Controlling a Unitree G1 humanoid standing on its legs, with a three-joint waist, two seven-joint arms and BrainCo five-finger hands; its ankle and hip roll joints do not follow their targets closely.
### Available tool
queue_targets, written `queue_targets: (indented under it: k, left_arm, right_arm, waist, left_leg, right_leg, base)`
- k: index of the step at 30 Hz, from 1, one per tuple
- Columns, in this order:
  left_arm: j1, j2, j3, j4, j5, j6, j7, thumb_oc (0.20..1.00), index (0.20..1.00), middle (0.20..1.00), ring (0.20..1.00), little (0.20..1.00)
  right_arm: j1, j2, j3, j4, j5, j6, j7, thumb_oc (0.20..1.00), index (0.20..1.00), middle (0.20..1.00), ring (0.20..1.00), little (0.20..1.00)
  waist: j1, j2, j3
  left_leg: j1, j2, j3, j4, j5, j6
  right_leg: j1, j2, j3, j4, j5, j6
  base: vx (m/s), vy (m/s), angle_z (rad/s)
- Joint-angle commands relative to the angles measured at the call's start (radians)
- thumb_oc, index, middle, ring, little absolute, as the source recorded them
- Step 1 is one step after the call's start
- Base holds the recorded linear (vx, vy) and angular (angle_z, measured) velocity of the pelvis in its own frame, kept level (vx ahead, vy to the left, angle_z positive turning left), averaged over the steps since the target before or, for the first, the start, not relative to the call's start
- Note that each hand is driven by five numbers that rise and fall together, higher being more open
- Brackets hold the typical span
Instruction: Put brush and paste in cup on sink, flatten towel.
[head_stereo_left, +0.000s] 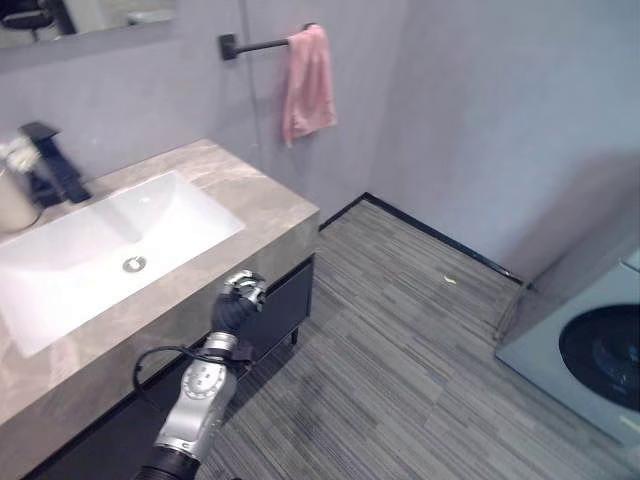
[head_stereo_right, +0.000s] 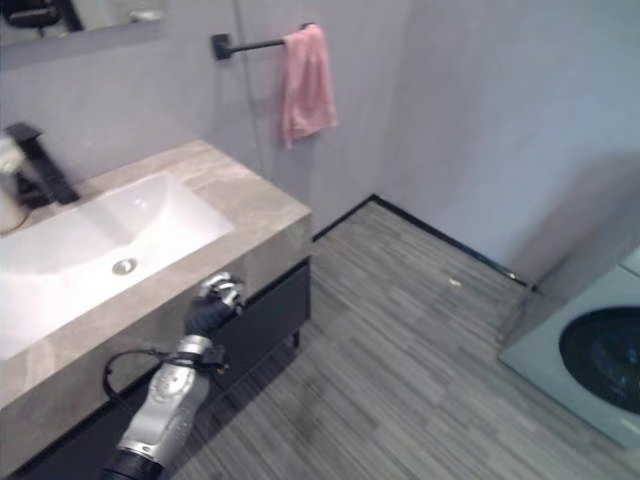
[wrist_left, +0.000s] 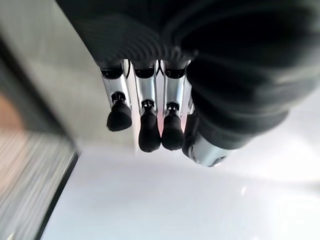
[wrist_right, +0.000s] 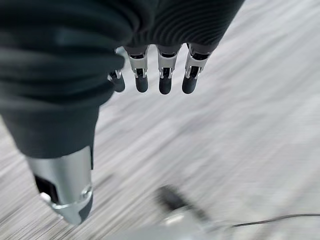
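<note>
Left hand: the left hand (head_stereo_left: 238, 300) hangs low against the front edge of the stone counter (head_stereo_left: 262, 203); its own wrist view shows the fingers (wrist_left: 149, 131) curled nearly shut, holding nothing.
Right hand: the right hand (wrist_right: 150, 75) points down over the striped floor (head_stereo_left: 400, 340), fingers relaxed and empty.
Towel: the pink towel (head_stereo_left: 307, 82) hangs bunched at the end of the black wall bar (head_stereo_left: 255, 44), above and beyond the counter's far end.
Cup: a pale object (head_stereo_left: 12, 198) beside the black tap (head_stereo_left: 55, 160) at the sink (head_stereo_left: 100, 250) may be the cup; brush and paste cannot be made out.
Step in hand: likely the towel.
Doing it well: raise a hand to the bar, take the cloth by its edge, and draw it sideways along the bar so it spreads flat.
</note>
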Motion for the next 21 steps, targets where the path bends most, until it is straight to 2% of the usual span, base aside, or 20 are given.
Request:
queue_targets:
  k: [1,3,5,6,7,9,12,13,15,16,18,19,20,21]
  left_arm:
    - [-0.031,0.095,0.033,-0.099,0.058,-0.017,-0.003,0.200,0.200,0.200,0.200,0.200]
    - [-0.039,0.094,0.011,-0.098,0.080,-0.020,-0.011,0.200,0.200,0.200,0.200,0.200]
    - [-0.036,0.092,-0.001,-0.068,0.102,-0.009,-0.005,0.200,0.200,0.200,0.200,0.200]
    - [-0.029,0.080,-0.012,-0.027,0.118,0.003,0.006,0.200,0.200,0.200,0.200,0.200]
    - [-0.031,0.059,-0.025,0.049,0.131,0.028,0.001,0.200,0.200,0.200,0.200,0.200]
    - [-0.035,0.047,-0.033,0.098,0.141,0.033,0.009,0.200,0.200,0.200,0.200,0.200]
    - [-0.043,0.019,-0.033,0.240,0.198,0.072,0.045,0.200,0.200,0.200,0.200,0.200]
    - [-0.040,0.006,-0.031,0.303,0.216,0.091,0.043,0.200,0.200,0.200,0.200,0.200]
    - [-0.043,-0.028,-0.031,0.446,0.224,0.118,0.038,0.200,0.200,0.200,0.200,0.200]
    - [-0.051,-0.035,-0.028,0.526,0.231,0.130,0.021,0.200,0.200,0.200,0.200,0.200]
    - [-0.075,-0.045,-0.037,0.657,0.273,0.141,0.001,0.200,0.200,0.200,0.200,0.200]
    - [-0.080,-0.049,-0.039,0.682,0.275,0.144,-0.001,0.209,0.209,0.209,0.209,0.209]
    - [-0.075,-0.054,-0.039,0.702,0.272,0.151,-0.010,0.831,0.831,0.831,0.831,0.831]
    - [-0.070,-0.060,-0.032,0.744,0.271,0.154,-0.019,1.000,1.000,1.000,1.000,1.000]
  right_arm:
    - [-0.123,0.019,0.019,-0.047,0.022,-0.040,-0.036,1.000,1.000,1.000,1.000,1.000]
    - [-0.132,-0.004,0.032,-0.087,0.011,-0.050,-0.026,1.000,1.000,1.000,1.000,1.000]
    - [-0.168,-0.039,0.059,-0.121,-0.001,-0.061,-0.023,1.000,1.000,1.000,1.000,1.000]
    - [-0.197,-0.054,0.077,-0.139,-0.002,-0.064,-0.026,1.000,1.000,1.000,1.000,1.000]
    - [-0.211,-0.062,0.083,-0.159,0.000,-0.067,-0.027,1.000,1.000,1.000,1.000,1.000]
    - [-0.213,-0.067,0.080,-0.160,0.006,-0.068,-0.030,1.000,1.000,1.000,1.000,1.000]
    - [-0.225,-0.077,0.069,-0.162,0.026,-0.068,-0.039,1.000,1.000,1.000,1.000,1.000]
    - [-0.236,-0.070,0.067,-0.160,0.037,-0.065,-0.038,1.000,1.000,1.000,1.000,1.000]
    - [-0.228,-0.053,0.061,-0.105,0.065,-0.060,-0.023,1.000,1.000,1.000,1.000,1.000]
    - [-0.234,-0.039,0.064,-0.015,0.064,-0.050,0.000,1.000,1.000,1.000,1.000,1.000]
    - [-0.240,-0.010,0.050,0.155,0.033,-0.019,0.030,1.000,1.000,1.000,1.000,1.000]
    - [-0.241,-0.005,0.046,0.177,0.035,-0.015,0.035,1.000,1.000,1.000,1.000,1.000]
    - [-0.236,-0.002,0.032,0.185,0.049,-0.016,0.046,1.000,1.000,1.000,1.000,1.000]
    - [-0.236,0.003,0.003,0.163,0.106,-0.028,0.060,1.000,1.000,1.000,1.000,1.000]
  waist:
    - [0.028,-0.069,0.042]
    - [0.033,-0.074,0.065]
    - [0.059,-0.077,0.081]
    - [0.082,-0.071,0.091]
    - [0.078,-0.064,0.086]
    - [0.076,-0.059,0.083]
    - [0.078,-0.044,0.084]
    - [0.069,-0.039,0.087]
    - [0.052,-0.020,0.070]
    - [0.043,-0.013,0.057]
    - [0.039,-0.005,0.054]
    - [0.041,-0.004,0.054]
    - [0.041,-0.006,0.051]
    - [0.038,-0.008,0.049]
  left_leg:
    - [0.014,-0.131,-0.055,0.041,-0.137,0.014]
    - [-0.021,-0.135,-0.139,0.105,-0.137,0.010]
    - [-0.045,-0.176,-0.314,0.179,-0.168,0.013]
    - [-0.056,-0.216,-0.445,0.213,-0.190,0.025]
    - [-0.066,-0.224,-0.472,0.210,-0.189,0.030]
    - [-0.067,-0.226,-0.478,0.192,-0.181,0.031]
    - [-0.107,-0.257,-0.551,0.173,-0.143,0.022]
    - [-0.093,-0.258,-0.553,0.174,-0.157,0.027]
    - [-0.026,-0.253,-0.524,0.130,-0.169,0.043]
    - [0.012,-0.257,-0.501,0.100,-0.177,0.052]
    - [0.032,-0.268,-0.471,0.087,-0.193,0.068]
    - [0.035,-0.271,-0.467,0.087,-0.198,0.072]
    - [0.046,-0.278,-0.457,0.085,-0.211,0.082]
    - [0.052,-0.282,-0.443,0.080,-0.218,0.088]
  right_leg:
    - [-0.068,-0.002,0.152,0.023,0.014,0.002]
    - [-0.063,0.012,0.186,0.002,0.025,-0.018]
    - [-0.067,0.028,0.262,0.004,0.024,-0.033]
    - [-0.060,0.045,0.333,0.010,0.021,-0.041]
    - [-0.051,0.051,0.376,0.010,0.021,-0.044]
    - [-0.050,0.053,0.389,0.011,0.021,-0.045]
    - [-0.047,0.063,0.437,0.033,0.018,-0.046]
    - [-0.049,0.072,0.458,0.047,0.007,-0.044]
    - [-0.036,0.082,0.496,0.058,0.001,-0.047]
    - [-0.034,0.079,0.514,0.066,0.001,-0.039]
    - [-0.034,0.057,0.523,0.083,-0.007,-0.023]
    - [-0.033,0.052,0.522,0.085,-0.007,-0.020]
    - [-0.037,0.044,0.532,0.094,-0.007,-0.009]
    - [-0.050,0.036,0.543,0.107,0.000,0.004]
  base:
    - [0.01,-0.201,-0.62]
    - [-0.05,-0.209,-0.39]
    - [0.00,-0.172,-0.87]
    - [0.10,-0.116,-2.24]
    - [0.11,-0.072,-2.32]
    - [0.07,0.017,-0.99]
    - [0.14,0.060,-0.13]
    - [0.12,0.056,-0.75]
    - [0.19,0.198,-0.98]
    - [0.22,0.320,-0.81]
    - [0.15,0.293,-0.71]
    - [0.12,0.246,-0.33]
    - [0.11,0.239,-0.24]
    - [0.11,0.296,-0.30]
